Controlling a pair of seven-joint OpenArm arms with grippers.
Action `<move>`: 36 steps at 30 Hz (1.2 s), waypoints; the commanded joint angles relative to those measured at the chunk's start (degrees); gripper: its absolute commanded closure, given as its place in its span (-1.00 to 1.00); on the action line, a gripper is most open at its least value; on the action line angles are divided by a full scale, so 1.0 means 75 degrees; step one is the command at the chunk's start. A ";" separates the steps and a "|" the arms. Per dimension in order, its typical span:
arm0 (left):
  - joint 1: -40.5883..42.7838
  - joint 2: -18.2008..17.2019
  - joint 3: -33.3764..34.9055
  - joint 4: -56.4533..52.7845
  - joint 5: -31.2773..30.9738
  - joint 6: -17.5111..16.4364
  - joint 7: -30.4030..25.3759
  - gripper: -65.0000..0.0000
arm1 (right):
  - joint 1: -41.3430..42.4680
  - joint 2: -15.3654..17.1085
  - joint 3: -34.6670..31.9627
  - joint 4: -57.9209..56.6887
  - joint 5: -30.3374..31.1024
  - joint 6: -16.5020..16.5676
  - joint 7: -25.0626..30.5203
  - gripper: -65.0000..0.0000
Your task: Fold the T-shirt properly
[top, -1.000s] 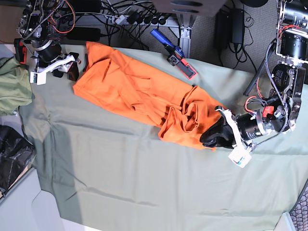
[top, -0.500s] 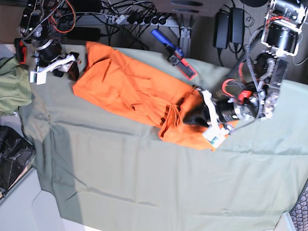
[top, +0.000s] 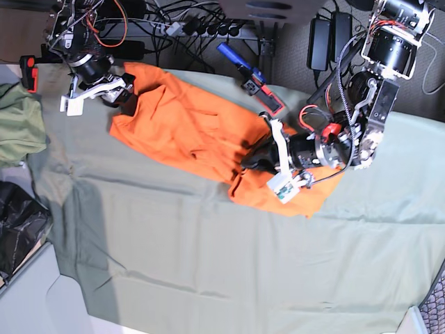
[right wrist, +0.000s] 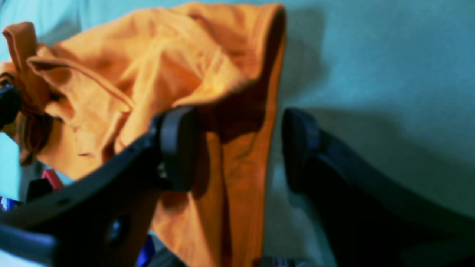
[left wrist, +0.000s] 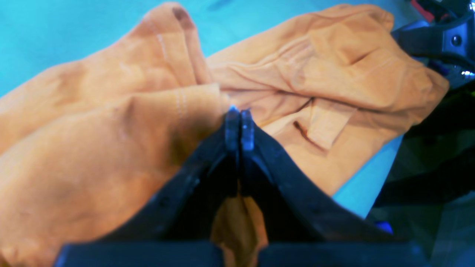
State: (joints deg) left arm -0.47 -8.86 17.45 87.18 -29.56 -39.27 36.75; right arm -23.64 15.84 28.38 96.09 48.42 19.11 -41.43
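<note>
The orange T-shirt [top: 188, 129] lies crumpled in a diagonal band on the table cloth, from the back left to the middle right. My left gripper [top: 252, 158] is over its right part, shut on a fold of the fabric. In the left wrist view the fingertips [left wrist: 237, 124] meet and pinch the orange T-shirt [left wrist: 92, 148]. My right gripper [top: 124, 94] is at the shirt's back-left corner. In the right wrist view it [right wrist: 237, 148] is open, and the edge of the T-shirt [right wrist: 148, 74] lies between the jaws.
A grey-green table cloth [top: 208, 264] covers the table. An olive-green garment [top: 17, 129] lies at the left edge, with a black bag [top: 17, 233] below it. A blue and red tool [top: 250, 76] lies at the back edge. Cables and power strips run behind the table.
My left gripper has moved left over the shirt. My right gripper has moved right onto the shirt's back-left corner.
</note>
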 commanded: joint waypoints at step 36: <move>-0.0099 -0.0160 -0.0006 0.0140 -0.0688 -0.0098 0.0332 1.00 | -0.0256 0.0256 0.0146 0.0364 0.1145 0.0918 -0.0545 -0.11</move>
State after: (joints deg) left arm -0.47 -10.00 17.52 87.20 -33.65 -39.27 40.29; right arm -25.71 16.99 29.10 97.67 55.77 19.44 -46.35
